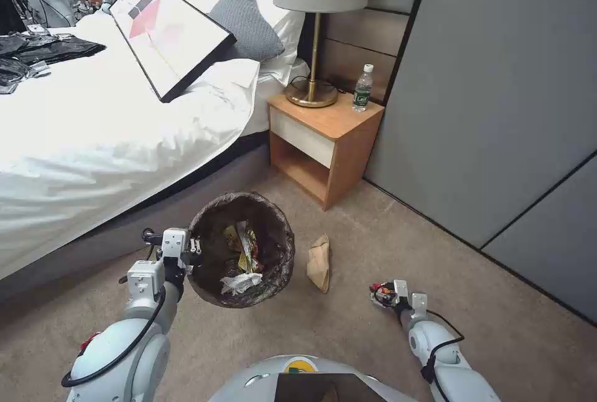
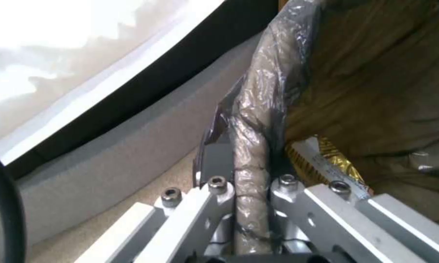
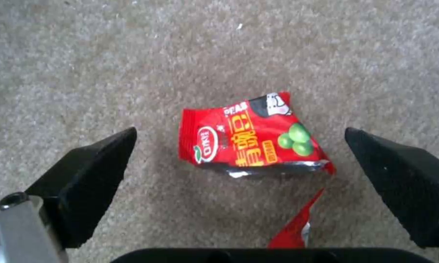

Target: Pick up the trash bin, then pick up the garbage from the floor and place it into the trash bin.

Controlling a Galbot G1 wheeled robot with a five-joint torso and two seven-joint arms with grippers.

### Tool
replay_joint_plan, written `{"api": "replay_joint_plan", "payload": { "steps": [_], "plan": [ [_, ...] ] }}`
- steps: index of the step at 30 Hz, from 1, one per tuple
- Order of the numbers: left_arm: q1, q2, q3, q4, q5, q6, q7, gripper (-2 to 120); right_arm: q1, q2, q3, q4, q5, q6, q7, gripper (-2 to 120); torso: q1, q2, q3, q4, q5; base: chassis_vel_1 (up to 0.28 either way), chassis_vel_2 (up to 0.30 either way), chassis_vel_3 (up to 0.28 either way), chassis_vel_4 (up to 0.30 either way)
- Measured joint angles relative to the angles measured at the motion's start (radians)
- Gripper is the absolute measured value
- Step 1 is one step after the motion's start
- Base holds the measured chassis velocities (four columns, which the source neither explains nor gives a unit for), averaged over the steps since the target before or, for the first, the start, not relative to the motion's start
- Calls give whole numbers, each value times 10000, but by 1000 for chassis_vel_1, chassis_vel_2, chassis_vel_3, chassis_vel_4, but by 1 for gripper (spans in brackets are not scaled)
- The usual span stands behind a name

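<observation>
Left tool (image 1: pixel 194 246) clamping trash bin (image 1: pixel 241 250) rim at nine o'clock; right tool (image 3: pixel 239 160) hanging spread wide over red snack wrapper (image 3: pixel 251 137) on carpet (image 3: pixel 131 54).

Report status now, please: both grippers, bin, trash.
Left gripper shut on bin rim. Right gripper open over red wrapper on carpet. Paper bag still on floor. Nothing blocking.

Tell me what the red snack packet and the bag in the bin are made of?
The red snack packet looks like glossy printed plastic film with a silvery foil inside, seen at its torn edge. The bag lining the bin looks like thin dark plastic, crinkled and shiny where it folds over the rim.
</observation>
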Motion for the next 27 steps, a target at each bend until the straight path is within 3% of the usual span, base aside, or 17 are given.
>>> {"api": "replay_joint_plan", "payload": {
  "steps": [27],
  "plan": [
    [-48, 5, -6, 0, -10, -16, 7, 2, 456, 140, -147, -584, -143, -62, 230, 100, 0, 0, 0, 0, 1, 0, 0, 0, 0]
  ]
}}
